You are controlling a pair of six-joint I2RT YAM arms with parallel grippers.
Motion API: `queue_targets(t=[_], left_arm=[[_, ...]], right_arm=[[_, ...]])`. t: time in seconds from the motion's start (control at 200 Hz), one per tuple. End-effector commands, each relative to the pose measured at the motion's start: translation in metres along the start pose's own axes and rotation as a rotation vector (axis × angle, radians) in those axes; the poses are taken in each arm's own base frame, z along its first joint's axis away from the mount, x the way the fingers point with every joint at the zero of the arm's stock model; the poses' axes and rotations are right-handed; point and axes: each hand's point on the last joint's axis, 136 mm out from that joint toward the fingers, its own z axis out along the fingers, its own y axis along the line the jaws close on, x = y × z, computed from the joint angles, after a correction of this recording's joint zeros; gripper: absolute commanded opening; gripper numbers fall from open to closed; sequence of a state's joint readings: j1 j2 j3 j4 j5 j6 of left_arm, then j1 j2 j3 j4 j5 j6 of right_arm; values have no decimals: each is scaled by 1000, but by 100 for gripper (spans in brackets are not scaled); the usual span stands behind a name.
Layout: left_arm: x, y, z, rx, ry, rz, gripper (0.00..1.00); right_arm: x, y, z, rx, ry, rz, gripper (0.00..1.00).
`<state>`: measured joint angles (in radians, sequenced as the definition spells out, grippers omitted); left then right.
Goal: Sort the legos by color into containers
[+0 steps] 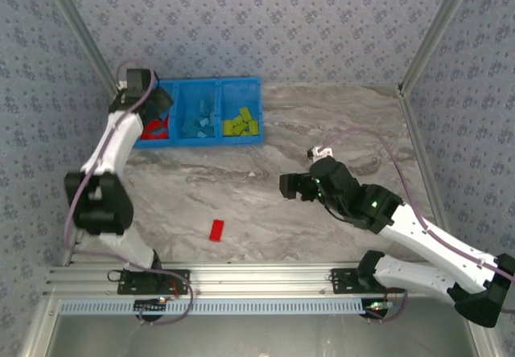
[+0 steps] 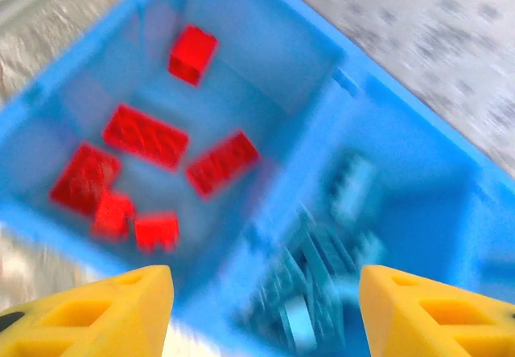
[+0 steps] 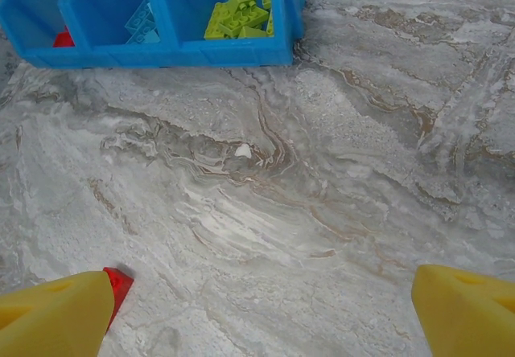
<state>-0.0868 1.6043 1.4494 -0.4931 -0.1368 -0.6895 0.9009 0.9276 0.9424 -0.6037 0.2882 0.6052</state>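
Where the worktop (image 1: 338, 124) lay bare near its front edge, we saw one red brick (image 1: 216, 230), well apart from the blue tray of containers (image 3: 201, 53) at the far left. Inside the tray, red bricks (image 2: 145, 136) lay in the left bin, light blue bricks (image 1: 199, 125) in the middle one and yellow-green bricks (image 3: 237, 15) in the right one. Over the left bin hung the left gripper (image 2: 265, 309), its yellow fingertips (image 2: 105, 313) partly open and empty; in the top view its arm hid part of that bin. The right gripper (image 3: 261, 309), wide open and likewise empty, hovered over the worktop to the right of the lone brick, and one of its fingertips covered part of that brick in the wrist view. Bare marbled surface lay between brick and tray; an aluminium rail (image 1: 241, 281) ran along the near edge.
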Motion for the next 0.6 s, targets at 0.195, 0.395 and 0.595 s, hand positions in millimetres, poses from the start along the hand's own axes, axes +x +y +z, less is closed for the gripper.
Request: queue_targets(t=[0.195,0.395,0.595], left_arm=[[202,-2,-121,133,227,515,62],[309,30,-146,81,383,811,61],[380,52,-134,84,568,808,67]], right_arm=[[0,-2,0,-4,-15,12,98],[4,-5,2,5,-3,22,99],[8,-3,5,-8,7,58,100]])
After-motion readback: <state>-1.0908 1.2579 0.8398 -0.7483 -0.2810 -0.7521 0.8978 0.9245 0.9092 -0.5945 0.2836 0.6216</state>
